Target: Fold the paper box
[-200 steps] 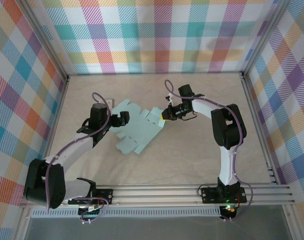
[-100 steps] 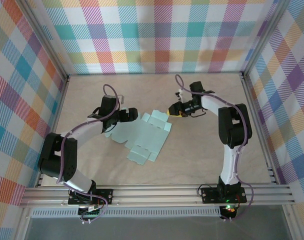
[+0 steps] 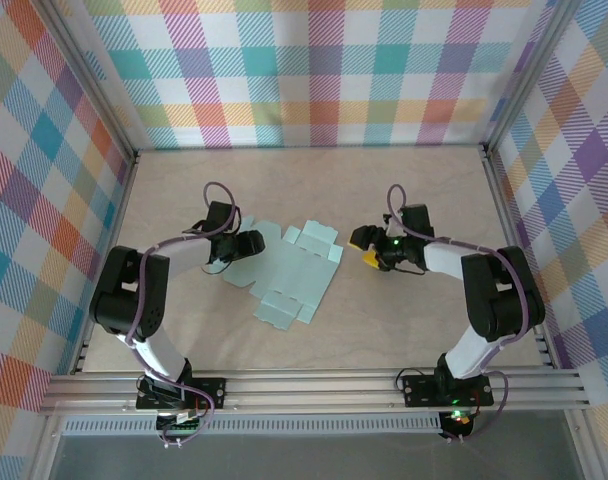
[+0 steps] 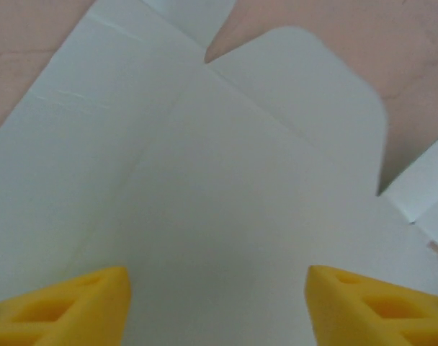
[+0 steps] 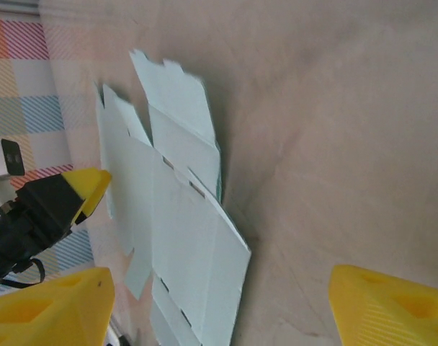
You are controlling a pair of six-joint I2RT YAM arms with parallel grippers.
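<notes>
Paper box location: the paper box (image 3: 284, 270) lies flat and unfolded on the desk (image 3: 414, 180), about mid-desk, between the two arms and closer to the left one.
Left pincer: the left pincer (image 3: 248, 243) sits low over the sheet's left edge. Its fingers (image 4: 60, 306) are apart, with pale card spanning the gap beneath them. Nothing looks clamped in the wrist view.
Why there: probably to pin or catch that left panel so a crease can be worked.
Right pincer: the right pincer (image 3: 365, 247) hangs near the sheet's right side, clear of the card, with fingers apart and empty.
Why there: it faces the sheet, apparently ready to come in on a flap.
Long axis: it slants from the notched flaps at the far end, right of centre, to the flaps at the near end, slightly further left.
Facing: the broad face is up, and a side panel reaches out toward the left arm.
</notes>
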